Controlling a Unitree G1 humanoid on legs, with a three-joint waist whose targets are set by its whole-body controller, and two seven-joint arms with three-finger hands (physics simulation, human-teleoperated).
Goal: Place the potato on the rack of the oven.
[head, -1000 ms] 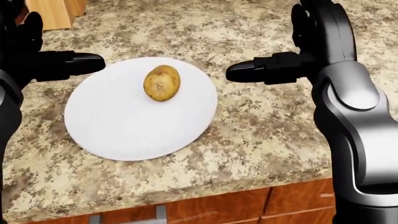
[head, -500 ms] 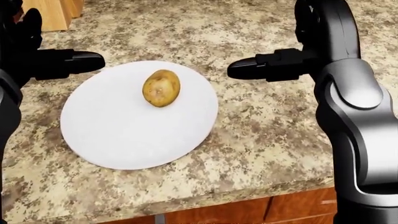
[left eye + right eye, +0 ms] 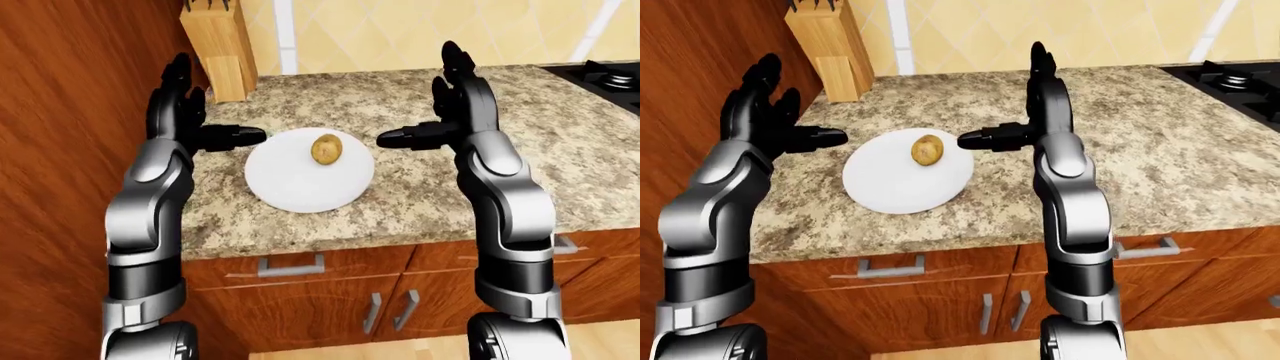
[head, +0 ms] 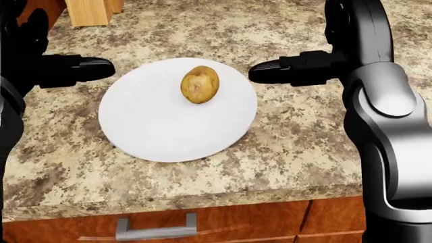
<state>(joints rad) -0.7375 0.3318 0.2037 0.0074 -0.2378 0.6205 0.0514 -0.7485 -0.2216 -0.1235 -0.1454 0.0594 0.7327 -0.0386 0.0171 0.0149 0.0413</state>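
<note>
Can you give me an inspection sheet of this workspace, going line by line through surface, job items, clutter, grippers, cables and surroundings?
Surface: speckled granite counter, over wooden cabinets with metal handles.
Job's things: potato lies on a white plate, toward the plate's upper right in the head view; no oven rack in view.
Clutter: wooden knife block at the counter's top left in the left-eye view.
Grippers: left hand open, left of the plate; right hand open, right of the plate; neither touches the potato.
Cables: nothing seen.
Surroundings: tall wooden panel on the left, tiled wall behind the counter, black stove at the right edge.
</note>
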